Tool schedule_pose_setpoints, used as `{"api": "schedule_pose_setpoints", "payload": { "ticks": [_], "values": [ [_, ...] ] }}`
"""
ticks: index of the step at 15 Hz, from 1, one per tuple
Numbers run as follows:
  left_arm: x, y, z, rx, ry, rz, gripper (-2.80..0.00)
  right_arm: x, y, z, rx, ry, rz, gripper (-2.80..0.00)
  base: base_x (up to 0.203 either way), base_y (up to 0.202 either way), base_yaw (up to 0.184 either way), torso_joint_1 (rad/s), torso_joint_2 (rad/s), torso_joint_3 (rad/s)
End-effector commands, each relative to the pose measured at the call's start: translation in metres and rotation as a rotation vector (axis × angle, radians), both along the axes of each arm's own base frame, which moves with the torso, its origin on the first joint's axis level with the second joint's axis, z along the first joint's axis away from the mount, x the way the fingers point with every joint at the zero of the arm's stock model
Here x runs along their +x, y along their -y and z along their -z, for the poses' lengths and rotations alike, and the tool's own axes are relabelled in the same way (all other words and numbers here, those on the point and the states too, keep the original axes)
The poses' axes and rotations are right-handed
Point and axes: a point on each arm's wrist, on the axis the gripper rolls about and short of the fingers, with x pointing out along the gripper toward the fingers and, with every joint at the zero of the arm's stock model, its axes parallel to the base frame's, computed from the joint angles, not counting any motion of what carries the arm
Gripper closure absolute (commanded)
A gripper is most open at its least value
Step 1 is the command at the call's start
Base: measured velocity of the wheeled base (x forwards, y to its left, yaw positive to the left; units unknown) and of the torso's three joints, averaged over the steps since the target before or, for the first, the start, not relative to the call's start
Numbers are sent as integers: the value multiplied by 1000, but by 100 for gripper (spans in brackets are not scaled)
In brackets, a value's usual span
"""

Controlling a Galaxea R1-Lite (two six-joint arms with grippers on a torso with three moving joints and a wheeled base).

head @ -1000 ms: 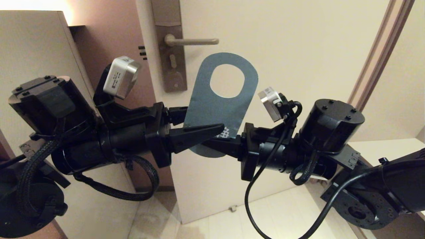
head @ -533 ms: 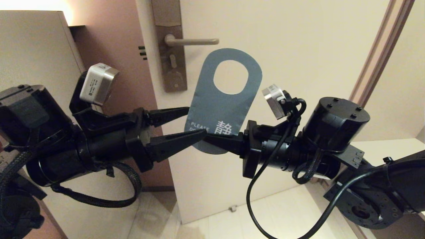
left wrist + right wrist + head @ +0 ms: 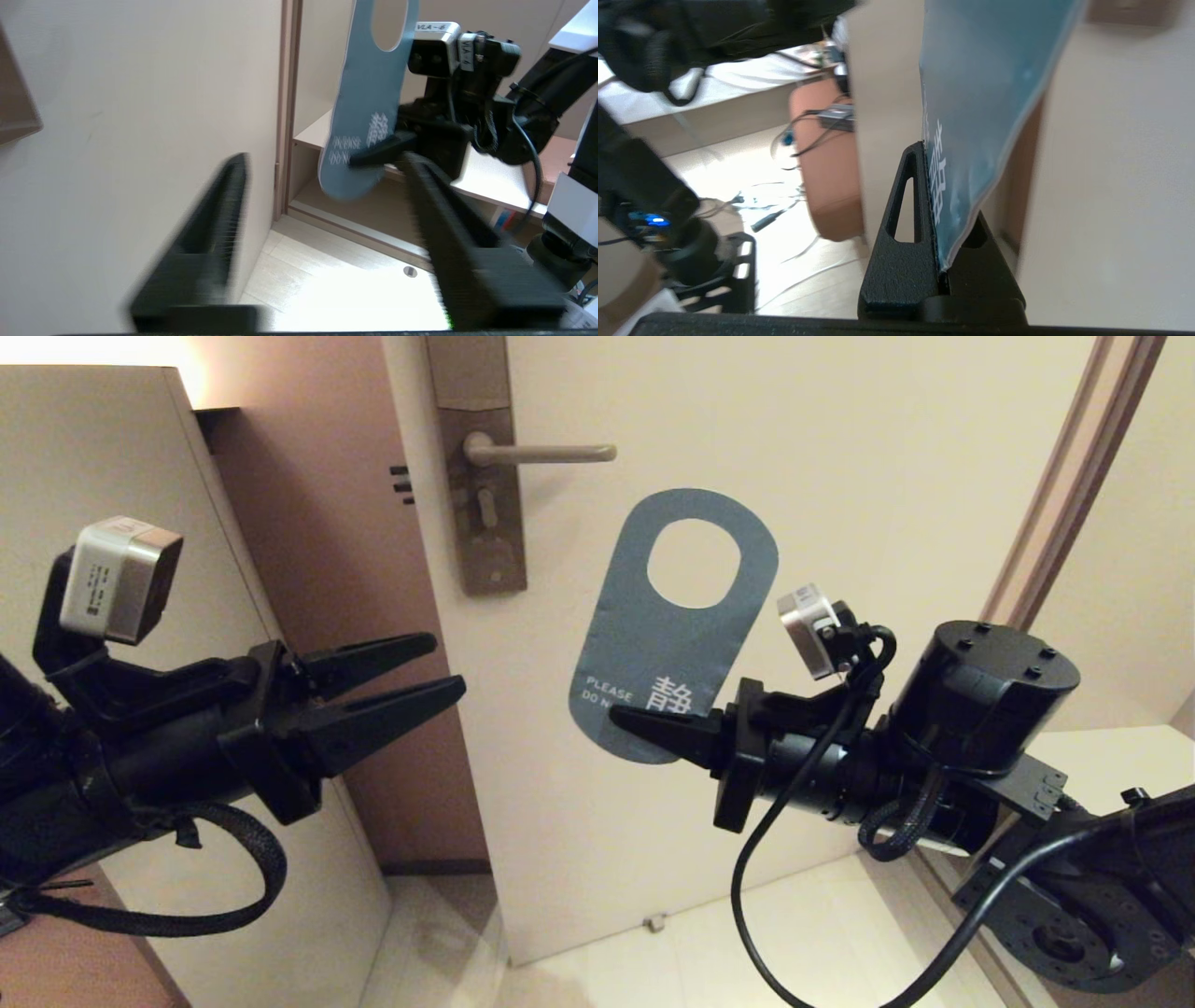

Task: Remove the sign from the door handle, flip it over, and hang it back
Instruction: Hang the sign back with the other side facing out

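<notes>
The sign (image 3: 686, 616) is off the door handle (image 3: 541, 453) and hangs in the air below and to the right of it. Its blue-grey "PLEASE DO NOT..." face points toward me and its oval hole is on top. My right gripper (image 3: 624, 721) is shut on the sign's lower end, coming in from the right. The right wrist view shows the card (image 3: 985, 93) at a slant, pinched between that gripper's (image 3: 943, 186) two fingers. My left gripper (image 3: 448, 662) is open and empty, well off to the left of the sign. In the left wrist view the sign (image 3: 369, 107) lies beyond that gripper's (image 3: 323, 156) spread fingers.
The cream door (image 3: 840, 504) carries a tall metal plate (image 3: 478, 523) behind the handle. Its brown frame (image 3: 1055, 504) runs down the right side. A pale cabinet (image 3: 93, 457) stands at the left, close behind my left arm. A low shelf (image 3: 1102, 756) sits at the right.
My left gripper has let go of the sign and drawn back to the left, open. My right gripper has carried the sign a little to the right and down.
</notes>
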Motion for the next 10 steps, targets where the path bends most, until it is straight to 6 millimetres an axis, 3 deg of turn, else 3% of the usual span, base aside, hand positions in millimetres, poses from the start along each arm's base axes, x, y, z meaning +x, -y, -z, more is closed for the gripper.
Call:
{"api": "schedule_pose_setpoints", "payload": {
  "ticks": [1,6,10],
  "values": [
    [-10,-6,-3,-9,22,-9,0,1,9,-2,4,10,22,0,0,0,0,0,0,0],
    [-20,-24,4,3,25,-100,0,5,23,-2,3,5,124,0,0,0,0,0,0,0],
    [-26,-31,15,43,51,-277,0,8,39,-1,4,-6,250,0,0,0,0,0,0,0]
  ]
}}
